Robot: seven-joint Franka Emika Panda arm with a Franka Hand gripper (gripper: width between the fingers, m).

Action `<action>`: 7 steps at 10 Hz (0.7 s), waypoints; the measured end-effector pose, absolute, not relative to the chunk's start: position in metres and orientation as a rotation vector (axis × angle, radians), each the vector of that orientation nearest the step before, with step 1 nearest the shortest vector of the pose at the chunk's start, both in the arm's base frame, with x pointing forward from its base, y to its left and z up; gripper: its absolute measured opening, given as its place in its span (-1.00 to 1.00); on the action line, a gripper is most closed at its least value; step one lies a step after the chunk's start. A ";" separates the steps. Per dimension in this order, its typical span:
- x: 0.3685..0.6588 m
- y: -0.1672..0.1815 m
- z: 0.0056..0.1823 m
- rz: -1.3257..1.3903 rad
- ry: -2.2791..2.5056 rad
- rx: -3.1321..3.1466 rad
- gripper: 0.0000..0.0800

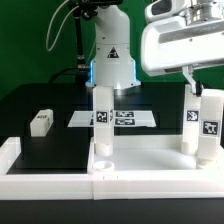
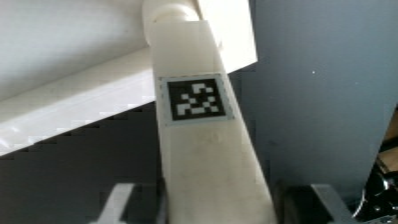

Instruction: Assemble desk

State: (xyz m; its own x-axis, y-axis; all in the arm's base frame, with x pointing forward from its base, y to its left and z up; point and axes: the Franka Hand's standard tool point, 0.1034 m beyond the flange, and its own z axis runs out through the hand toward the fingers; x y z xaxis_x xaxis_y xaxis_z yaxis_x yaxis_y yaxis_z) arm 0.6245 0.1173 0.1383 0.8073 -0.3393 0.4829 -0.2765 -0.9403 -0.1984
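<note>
The gripper [image 1: 191, 88] holds the tagged leg [image 2: 205, 150] upright. Its 2 fingers [image 2: 125, 205] stand narrow, 1 on each side, with the leg between them. In the exterior view it stands at 3 o'clock on the panel [image 1: 50, 165], and a second leg [image 1: 101, 120] stands at 9 o'clock from it.

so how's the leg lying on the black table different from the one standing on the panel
The lying leg rests on its side on the table, apart from the panel; the standing leg is upright on the panel. The standing leg shows a clear tag; the lying leg's marks are too small to read. Both are white.
</note>
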 end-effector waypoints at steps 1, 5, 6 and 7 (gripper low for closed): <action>0.622 0.119 0.138 -0.813 0.508 -2.865 -0.29; 0.611 0.121 0.135 -0.867 0.625 -2.807 -0.29; 0.610 0.121 0.135 -0.882 0.665 -2.790 -0.29; 0.612 0.119 0.135 -0.903 0.686 -2.779 -0.29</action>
